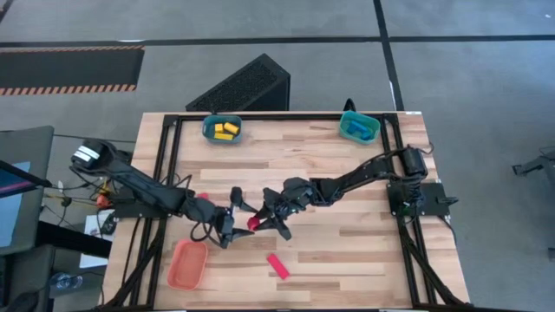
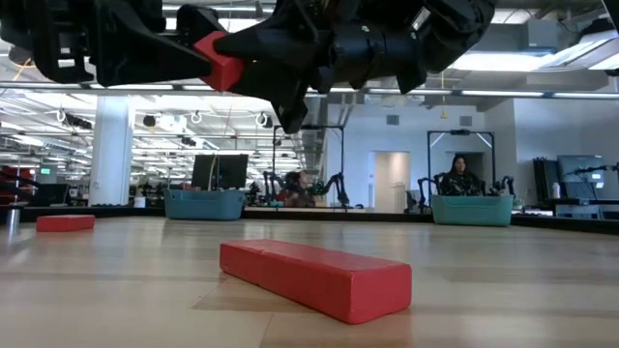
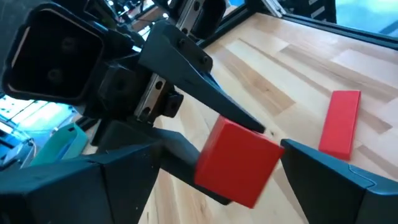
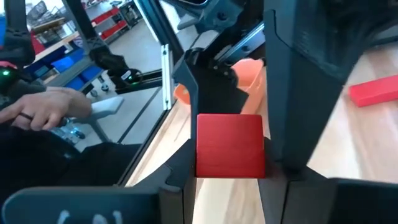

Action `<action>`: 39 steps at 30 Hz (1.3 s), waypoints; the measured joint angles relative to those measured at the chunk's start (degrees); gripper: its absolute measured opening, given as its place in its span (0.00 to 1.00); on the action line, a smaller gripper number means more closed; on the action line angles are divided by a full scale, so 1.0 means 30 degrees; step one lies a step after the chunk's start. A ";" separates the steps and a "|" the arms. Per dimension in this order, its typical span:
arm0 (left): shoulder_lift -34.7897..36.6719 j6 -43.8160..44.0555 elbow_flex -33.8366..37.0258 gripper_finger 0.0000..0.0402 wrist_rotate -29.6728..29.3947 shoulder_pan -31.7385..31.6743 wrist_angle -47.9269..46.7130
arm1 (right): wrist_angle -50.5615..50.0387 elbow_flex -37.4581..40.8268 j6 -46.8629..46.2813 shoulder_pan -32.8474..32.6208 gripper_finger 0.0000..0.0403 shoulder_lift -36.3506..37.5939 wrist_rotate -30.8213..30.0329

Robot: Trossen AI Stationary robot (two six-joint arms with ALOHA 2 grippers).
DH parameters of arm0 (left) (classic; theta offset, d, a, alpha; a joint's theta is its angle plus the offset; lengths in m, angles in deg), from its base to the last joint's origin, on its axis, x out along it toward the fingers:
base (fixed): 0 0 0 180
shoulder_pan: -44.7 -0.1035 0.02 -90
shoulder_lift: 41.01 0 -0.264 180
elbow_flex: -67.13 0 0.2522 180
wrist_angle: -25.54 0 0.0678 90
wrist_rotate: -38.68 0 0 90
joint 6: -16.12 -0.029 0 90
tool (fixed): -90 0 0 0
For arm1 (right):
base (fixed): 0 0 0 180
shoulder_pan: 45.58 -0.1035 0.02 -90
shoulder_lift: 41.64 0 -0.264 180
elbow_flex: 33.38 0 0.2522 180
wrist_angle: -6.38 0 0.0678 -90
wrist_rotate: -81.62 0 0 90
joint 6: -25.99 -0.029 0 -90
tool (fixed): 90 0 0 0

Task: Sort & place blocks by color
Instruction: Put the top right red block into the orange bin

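A red cube [image 1: 253, 223] hangs in the air above the middle of the table, between my two grippers, which face each other. My right gripper [image 1: 265, 218] comes from the right and is shut on the cube [image 4: 229, 146]. My left gripper [image 1: 229, 217] comes from the left and is open. Its fingers stand on either side of the cube [image 3: 239, 162]; whether they touch it I cannot tell. A red bar [image 1: 277, 266] lies flat on the table nearer the front edge, and also shows in the low view [image 2: 314, 275]. My right gripper pinches the red cube between its two fingers [image 3: 205, 99], which sit on two opposite faces [image 3: 245, 132]. The fingers reach in roughly level from the table's right side. The cube is lifted well clear of the table [image 2: 221, 60].
An orange tray [image 1: 187, 264] sits at the near left. At the far edge, one teal tray [image 1: 223, 129] holds yellow blocks and another teal tray [image 1: 358, 126] holds blue ones. A person's hand [image 4: 50, 106] shows beyond the table's front edge.
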 joint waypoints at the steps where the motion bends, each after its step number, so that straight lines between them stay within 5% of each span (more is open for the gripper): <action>1: -0.0211 -0.0176 -0.0124 0.80 0.0004 0.0014 0.0020 | -0.0013 0.0000 -0.0002 -0.0016 0.31 -0.0013 -0.0048; 7: -0.1172 -0.1148 -0.0451 0.74 -0.0125 0.0007 0.0070 | -0.0421 0.0066 -0.0066 -0.0187 0.31 -0.0056 -0.0243; 15: -0.1115 -0.2374 -0.0445 0.53 0.0758 0.0000 0.0031 | -0.0523 0.0053 -0.0613 -0.0202 0.31 -0.0042 -0.1198; 24: -0.1098 -0.3016 -0.0473 0.28 -0.0594 0.0029 0.0226 | -0.0386 -0.0066 -0.2080 -0.0154 0.38 -0.0005 -0.2603; 30: 0.0357 -0.0989 -0.0465 0.27 -0.2611 0.0059 -0.2097 | -0.0128 -0.0051 -0.1525 -0.0100 0.55 0.0002 -0.3359; 34: 0.2328 0.1828 -0.0464 0.27 -0.4848 0.0373 -0.5341 | 0.0084 -0.0045 -0.1048 0.0373 0.57 0.0007 -0.3472; 39: 0.5158 0.9338 -0.0458 0.27 -0.7817 0.1533 -1.1292 | -0.1460 -0.0029 -0.1064 0.0920 0.55 0.0024 -0.4722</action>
